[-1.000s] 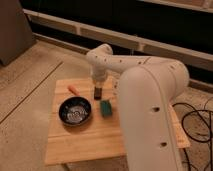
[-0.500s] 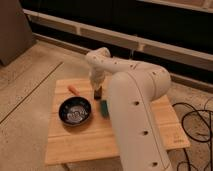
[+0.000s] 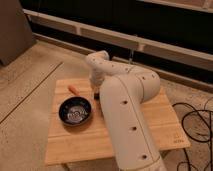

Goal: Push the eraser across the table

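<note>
The table (image 3: 161, 119) has a light wooden plank top and stands in the middle of the camera view. My white arm runs from the bottom right up over the table and bends down at its far left part. The gripper (image 3: 96, 90) hangs below that bend, just above the table top, closed on a small dark bottle (image 3: 96, 95). The teal-green eraser is hidden; the arm covers the spot to the right of the bottle.
A dark round pan (image 3: 75, 111) with an orange handle (image 3: 74, 89) sits on the left part of the table. Black cables (image 3: 196, 131) lie on the floor to the right. A dark wall with a pale rail (image 3: 150, 42) runs behind the table.
The arm's bulk has swung further over the table and now covers the green eraser, which showed right of the bottle before. The gripper is closed on the bottle.
</note>
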You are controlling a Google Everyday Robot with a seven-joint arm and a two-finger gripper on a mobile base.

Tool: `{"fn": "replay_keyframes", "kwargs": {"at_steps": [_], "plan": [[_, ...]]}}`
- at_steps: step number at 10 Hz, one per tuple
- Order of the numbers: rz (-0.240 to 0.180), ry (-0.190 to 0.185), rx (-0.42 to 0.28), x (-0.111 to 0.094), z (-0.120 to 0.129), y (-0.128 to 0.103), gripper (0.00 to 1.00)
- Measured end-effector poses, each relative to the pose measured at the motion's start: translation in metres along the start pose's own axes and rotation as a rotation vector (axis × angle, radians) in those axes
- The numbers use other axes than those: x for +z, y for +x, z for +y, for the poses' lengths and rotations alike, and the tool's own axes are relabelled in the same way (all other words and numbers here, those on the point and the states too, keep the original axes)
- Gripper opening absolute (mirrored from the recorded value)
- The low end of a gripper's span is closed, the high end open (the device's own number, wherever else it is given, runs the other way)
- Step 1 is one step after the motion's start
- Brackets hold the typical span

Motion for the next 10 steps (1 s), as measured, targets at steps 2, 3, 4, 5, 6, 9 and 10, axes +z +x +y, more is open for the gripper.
{"fn": "replay_keyframes", "kwargs": {"at_steps": [2, 3, 4, 5, 6, 9, 10], "plan": [[0.046, 0.043, 0.010, 0.008, -0.004, 0.002, 0.03], [0.058, 0.060, 0.012, 0.010, -0.005, 0.001, 0.03], [0.068, 0.080, 0.011, 0.012, -0.007, -0.001, 0.03], [0.064, 0.095, 0.008, 0.013, -0.008, -0.005, 0.03], [0.043, 0.107, 0.002, 0.012, -0.010, -0.015, 0.03], [-0.134, 0.065, -0.043, -0.016, -0.004, -0.070, 0.03], [-0.241, 0.014, -0.086, -0.046, 0.005, -0.097, 0.03]]}}
